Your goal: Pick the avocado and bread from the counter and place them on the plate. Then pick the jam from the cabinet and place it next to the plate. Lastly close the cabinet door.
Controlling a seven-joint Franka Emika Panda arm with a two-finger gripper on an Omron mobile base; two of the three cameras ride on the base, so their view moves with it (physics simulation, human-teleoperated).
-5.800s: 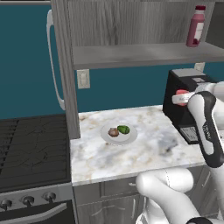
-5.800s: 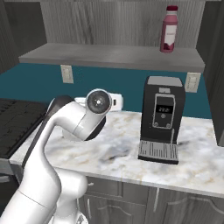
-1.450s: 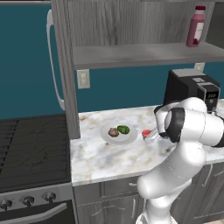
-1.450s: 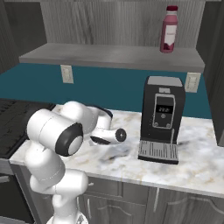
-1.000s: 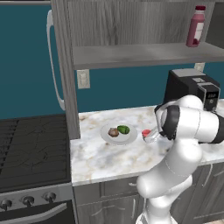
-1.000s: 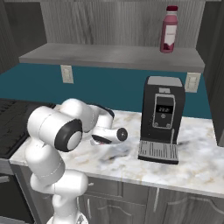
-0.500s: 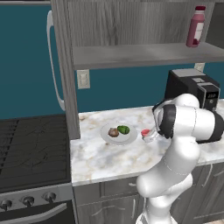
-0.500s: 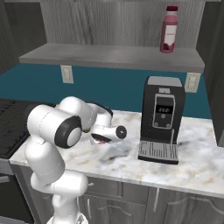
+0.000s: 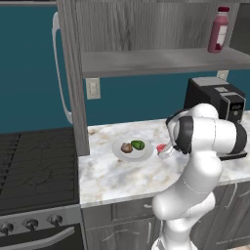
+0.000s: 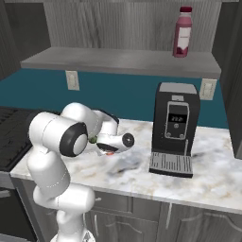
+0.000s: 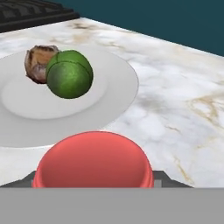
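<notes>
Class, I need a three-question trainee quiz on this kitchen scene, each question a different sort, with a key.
1. True or false: the avocado and bread lie on the plate.
2. The end effector holds: A) bottle B) jam C) nothing.
3. Fill in: the cabinet door stands ____.

Key: 1 true; 2 B; 3 open.
</notes>
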